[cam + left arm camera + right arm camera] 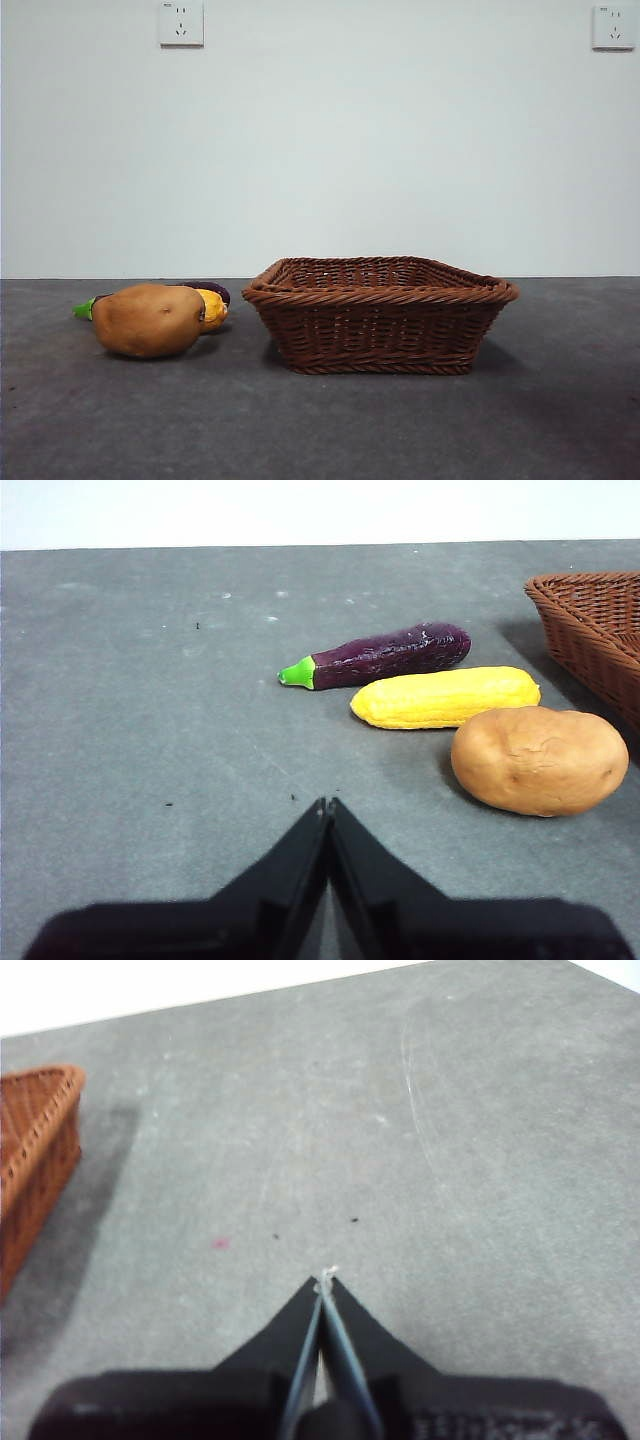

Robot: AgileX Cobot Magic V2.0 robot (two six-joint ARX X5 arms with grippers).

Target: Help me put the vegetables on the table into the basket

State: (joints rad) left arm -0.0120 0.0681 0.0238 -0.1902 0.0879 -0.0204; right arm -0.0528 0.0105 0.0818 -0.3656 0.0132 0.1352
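While all three vegetables lie on the table (330, 430) and the basket (378, 312) stands without any of them visible inside, no part of the task has been carried out. The potato (540, 759), the yellow corn cob (445, 697) and the eggplant (385, 653) lie close together in a row just beside the basket's wall, the potato nearest the left gripper (328, 805). Both grippers hang above bare table with their jaws pressed together and nothing between them; the right gripper (325, 1282) faces the far side of the basket, well apart from the produce.

Judgement: the left arm is the one placed for the first pick. It should part its jaws wide before descending, take one item at a time across its narrow width, and start with whichever lies freest, so the neighbours are not shoved.

Potato: smooth, oval, tan, bulky; likely to roll or slip if pinched off-centre. Corn cob: elongated, finely ribbed, bright yellow. Eggplant: slim, glossy dark purple, slightly pebbled, green stem end. Basket: brown woven wicker, flared walls, braided rim, shallow. Table: dark grey, matte, lightly speckled and scuffed.
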